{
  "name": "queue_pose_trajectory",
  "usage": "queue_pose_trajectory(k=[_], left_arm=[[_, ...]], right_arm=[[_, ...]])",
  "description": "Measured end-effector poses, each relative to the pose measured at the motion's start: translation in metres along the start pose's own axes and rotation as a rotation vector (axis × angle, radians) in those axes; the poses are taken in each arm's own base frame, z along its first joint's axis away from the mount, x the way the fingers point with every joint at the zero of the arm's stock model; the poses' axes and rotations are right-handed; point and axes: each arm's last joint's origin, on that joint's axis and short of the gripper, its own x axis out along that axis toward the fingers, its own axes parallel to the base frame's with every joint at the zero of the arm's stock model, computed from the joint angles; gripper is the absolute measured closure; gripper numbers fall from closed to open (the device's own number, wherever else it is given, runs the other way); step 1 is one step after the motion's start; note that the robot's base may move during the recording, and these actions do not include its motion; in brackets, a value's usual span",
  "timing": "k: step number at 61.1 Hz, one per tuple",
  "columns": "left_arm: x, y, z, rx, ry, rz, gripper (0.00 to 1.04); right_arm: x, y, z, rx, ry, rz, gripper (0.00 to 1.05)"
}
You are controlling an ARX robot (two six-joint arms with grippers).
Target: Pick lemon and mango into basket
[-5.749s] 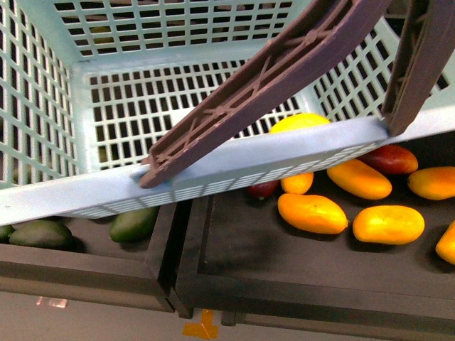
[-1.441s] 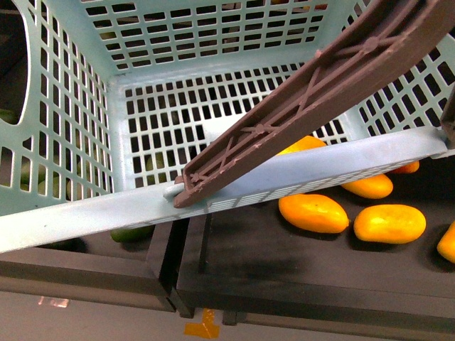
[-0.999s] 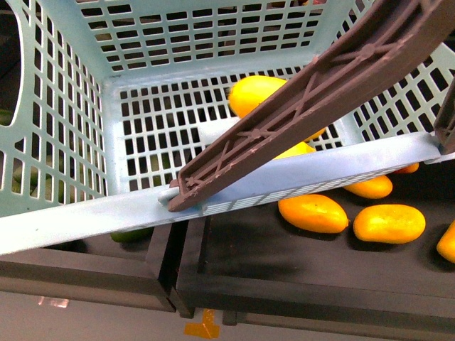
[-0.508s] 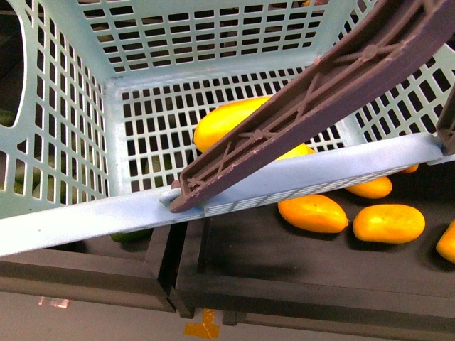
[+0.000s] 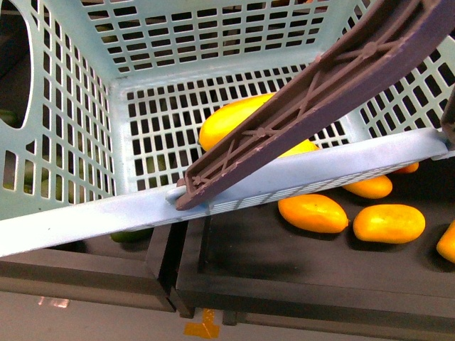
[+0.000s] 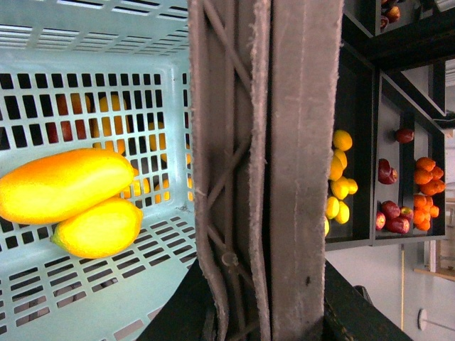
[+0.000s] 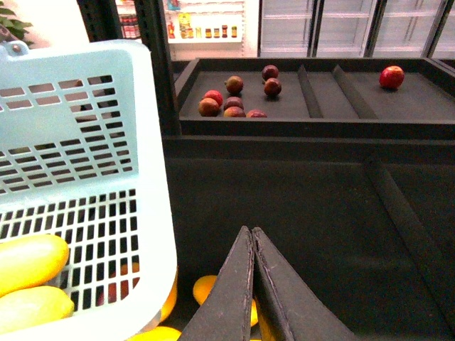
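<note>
The light teal basket [image 5: 85, 213] hangs tilted over the fruit trays. Its brown handle [image 5: 306, 99] crosses in front of it. Inside on the slotted floor lies the long orange-yellow mango [image 5: 231, 121], and the shorter yellow lemon [image 5: 302, 148] touches it, half hidden by the rim. In the left wrist view the mango [image 6: 64, 185] and lemon [image 6: 99, 227] lie side by side. My left gripper [image 6: 266, 309] is shut on the basket's handle [image 6: 263, 142]. My right gripper [image 7: 251, 231] is shut and empty, outside the basket wall [image 7: 92, 142] above a dark tray.
Loose orange-yellow mangoes [image 5: 313, 213] [image 5: 389, 224] lie in the dark tray under the basket. A green fruit [image 5: 131, 234] lies in the tray to the left. Shelves hold yellow fruit [image 6: 340, 185], oranges [image 6: 426, 170] and red fruit [image 7: 231, 99].
The mango was already in the basket a second ago and lies in the same place, resting against the lemon. The basket shifted slightly; its handle stays gripped.
</note>
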Motion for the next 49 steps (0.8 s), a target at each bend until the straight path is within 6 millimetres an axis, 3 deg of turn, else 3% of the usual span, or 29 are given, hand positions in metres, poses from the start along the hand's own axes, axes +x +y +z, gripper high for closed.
queue_pose_trajectory(k=[25,49], left_arm=[[0.0,0.0,0.0,0.0,0.003,-0.002,0.86],[0.0,0.0,0.0,0.0,0.001,-0.001,0.86]], right_arm=[[-0.015,0.0,-0.012,0.0,-0.017,0.0,1.03],[-0.024,0.0,-0.011,0.0,-0.027,0.001,1.03]])
